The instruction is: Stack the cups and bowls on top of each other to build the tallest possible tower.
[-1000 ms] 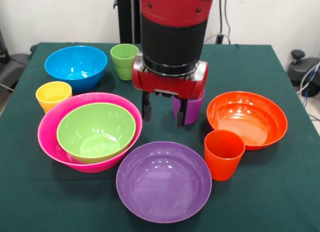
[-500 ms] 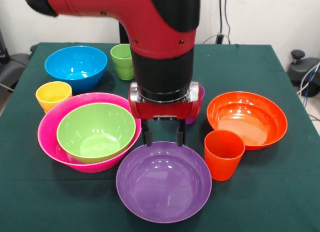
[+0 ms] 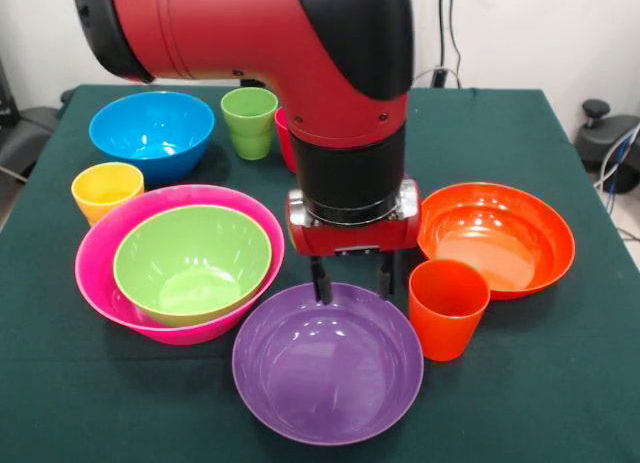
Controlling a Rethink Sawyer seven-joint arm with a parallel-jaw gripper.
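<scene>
Purple bowl [image 3: 328, 375] sat at table's 6 o'clock edge, untouched. Gripper [image 3: 352, 283] hung over its 12 o'clock rim, fingers parted, holding nothing. Orange cup [image 3: 447, 307] stood just beside, at bowl's 2 o'clock; pink bowl [image 3: 96, 268] cradled green bowl [image 3: 192, 260] at 9. Risk: glossy rim could slip from pinch, bowl tipping against cup.

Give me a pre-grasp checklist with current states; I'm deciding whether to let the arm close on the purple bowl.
1. Gripper open: ok, fingers apart.
2. Fingers over the far rim of the purple bowl: ok.
3. Rim between the fingers: cannot tell.
4. Purple bowl empty: ok.
5. Orange cup clear of the fingers: ok, but close.
6. Green bowl nested in the pink bowl, ready to receive: ok.
</scene>
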